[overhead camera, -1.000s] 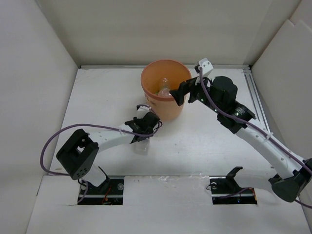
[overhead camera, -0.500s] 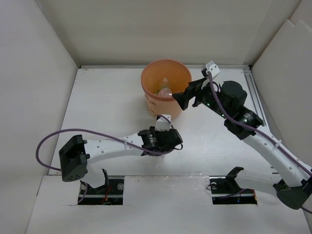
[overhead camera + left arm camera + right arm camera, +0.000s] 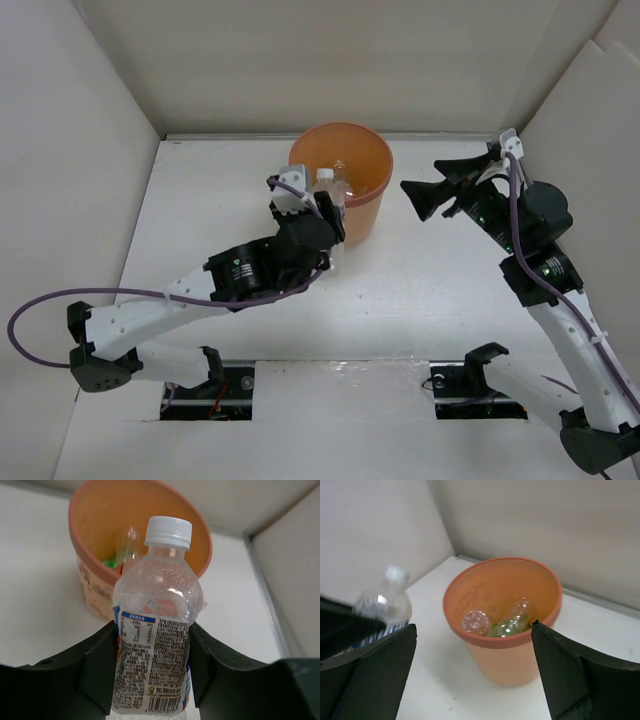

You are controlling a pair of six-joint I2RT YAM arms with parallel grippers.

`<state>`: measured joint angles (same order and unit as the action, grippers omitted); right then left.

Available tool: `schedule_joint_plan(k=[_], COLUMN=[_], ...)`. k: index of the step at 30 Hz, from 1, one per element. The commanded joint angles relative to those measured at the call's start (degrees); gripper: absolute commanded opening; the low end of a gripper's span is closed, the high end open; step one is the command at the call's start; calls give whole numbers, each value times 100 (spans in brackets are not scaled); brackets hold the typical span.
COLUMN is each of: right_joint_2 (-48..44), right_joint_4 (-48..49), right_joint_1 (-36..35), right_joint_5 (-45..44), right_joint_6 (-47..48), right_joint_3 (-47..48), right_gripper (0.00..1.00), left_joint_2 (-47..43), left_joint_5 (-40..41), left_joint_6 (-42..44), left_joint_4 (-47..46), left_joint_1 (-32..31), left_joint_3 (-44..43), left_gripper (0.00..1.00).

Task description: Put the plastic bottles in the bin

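Newly raised, the left tool (image 3: pixel 152 675), clamped on a white-capped bottle (image 3: pixel 156 630), now hangs at the rim of the bin (image 3: pixel 362 218) in the upper centre, and a handover looks next, while the right tool (image 3: pixel 432 186), spread wide and empty, sits withdrawn rightward.

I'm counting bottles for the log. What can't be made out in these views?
- Bottle count in the bin: the right wrist view shows some bottles inside; the wall hides anything deeper.
- Left wrist view: the held bottle blocks part of the bin's inside.
- Its base: cut off by the bottom edge in the left wrist view, but showing below the left gripper in the top view.
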<state>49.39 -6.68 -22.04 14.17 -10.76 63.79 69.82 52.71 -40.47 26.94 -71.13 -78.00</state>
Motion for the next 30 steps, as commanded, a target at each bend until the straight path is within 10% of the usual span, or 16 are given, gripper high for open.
schedule_joint_plan(k=[1,8,30], right_joint_2=[158,607,2383], right_joint_4=[745,1791,4236], right_joint_1=[138,-273,-1373], right_joint_5=[1629,3521,3575], right_joint_6=[-163,-540,-1850], right_joint_3=[-51,-410,256], right_gripper=[100,100,100], left_joint_2=[-469,-830,-540], left_joint_5=[653,-128,-1940], left_joint_6=[1547,3492,3194], left_joint_4=[-2083,-4169,-4751], left_joint_1=[161,161,161], left_joint_3=[64,-13,171], left_gripper=[0,0,0])
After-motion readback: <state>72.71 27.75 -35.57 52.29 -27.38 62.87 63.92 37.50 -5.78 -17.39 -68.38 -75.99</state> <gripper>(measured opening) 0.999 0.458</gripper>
